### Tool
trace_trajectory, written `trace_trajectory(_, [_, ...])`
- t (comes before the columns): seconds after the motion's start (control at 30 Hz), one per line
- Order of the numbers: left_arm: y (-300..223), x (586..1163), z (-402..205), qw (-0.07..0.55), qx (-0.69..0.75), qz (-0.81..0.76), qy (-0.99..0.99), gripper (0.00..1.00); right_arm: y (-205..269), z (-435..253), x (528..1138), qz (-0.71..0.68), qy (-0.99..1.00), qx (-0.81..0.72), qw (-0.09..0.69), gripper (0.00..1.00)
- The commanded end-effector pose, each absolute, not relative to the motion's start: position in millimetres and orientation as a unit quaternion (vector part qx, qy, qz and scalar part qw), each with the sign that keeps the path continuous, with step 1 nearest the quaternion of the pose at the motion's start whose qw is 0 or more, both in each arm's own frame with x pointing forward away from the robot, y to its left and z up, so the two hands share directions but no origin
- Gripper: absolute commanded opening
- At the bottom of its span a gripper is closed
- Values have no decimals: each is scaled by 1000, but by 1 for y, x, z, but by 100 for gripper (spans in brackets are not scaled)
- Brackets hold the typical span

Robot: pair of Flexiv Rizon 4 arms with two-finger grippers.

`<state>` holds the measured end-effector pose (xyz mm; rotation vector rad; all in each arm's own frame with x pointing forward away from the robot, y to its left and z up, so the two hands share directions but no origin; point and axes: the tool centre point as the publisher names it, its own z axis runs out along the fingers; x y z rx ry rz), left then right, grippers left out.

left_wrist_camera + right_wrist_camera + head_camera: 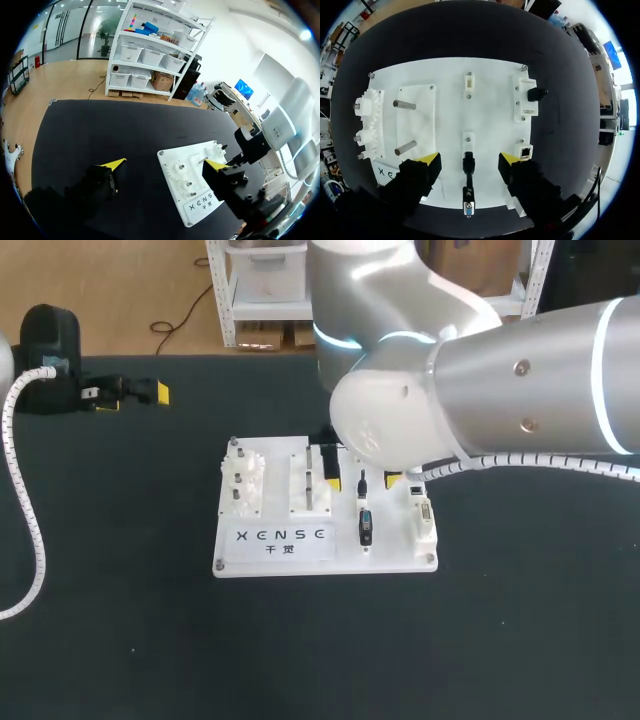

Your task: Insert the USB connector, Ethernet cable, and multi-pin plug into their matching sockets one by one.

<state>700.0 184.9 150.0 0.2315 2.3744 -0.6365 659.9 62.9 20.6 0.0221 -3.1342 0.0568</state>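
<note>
White socket board [395,555] sits mid-table. Right gripper [470,161] hangs over it, fingers wide. Black cable [468,176] with multi-pin plug [468,207] lies between them, touching neither. Left gripper [166,163] is spread wide at far left, well apart from the board.

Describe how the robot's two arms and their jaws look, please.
The right arm is silver-grey, with rounded joints, small screws and glowing pale-blue rings. A white spiral-wrapped cable runs along it. A like cable hangs by the left arm, which is black at the wrist. Each arm's jaws are black and blocky, with bright yellow wedge-shaped tips.
</note>
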Motion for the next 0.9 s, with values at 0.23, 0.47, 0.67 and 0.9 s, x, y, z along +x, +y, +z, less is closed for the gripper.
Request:
trace_trajectory(0.23, [185,700,150,330,89,-243,908,100,63,18,658,20,-1000,8,3,49])
trace_trajectory(0.47, [185,700,150,330,89,-243,908,100,63,17,658,20,-1000,6,5,44])
trace_trajectory(0.67, [185,700,150,330,89,-243,908,100,64,15,657,18,-1000,7,7,41])
trace_trajectory(0.9, [185,700,150,330,89,-243,908,100,65,14,659,26,-1000,8,1,21])
